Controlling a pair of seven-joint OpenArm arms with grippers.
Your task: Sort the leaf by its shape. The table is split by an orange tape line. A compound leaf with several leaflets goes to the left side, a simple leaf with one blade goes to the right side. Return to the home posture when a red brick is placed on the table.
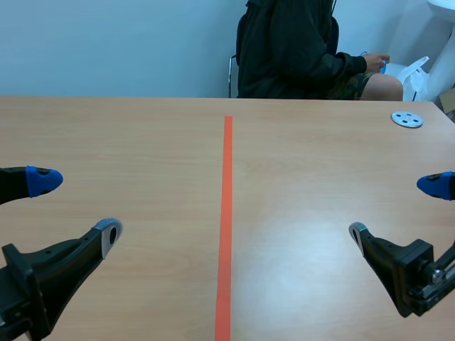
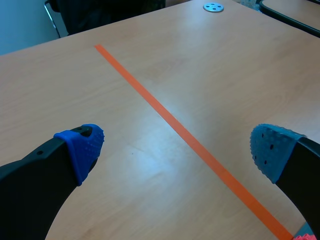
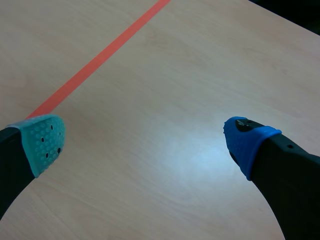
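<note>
Splitting the smooth wood-grain table, a straight, flat orange tape line.

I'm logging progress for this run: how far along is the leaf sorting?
Nothing looks sorted: no leaf lies on either side of the orange tape line. Nothing is in hand: the left pincer and right pincer are open and empty above the table. No red brick shows. All sorting is left; only a grey disc sits at the far right.

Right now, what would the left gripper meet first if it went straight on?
Likely just the bare table, about at the tape line: no object lies close ahead of the left gripper. The grey disc sits far beyond.
</note>
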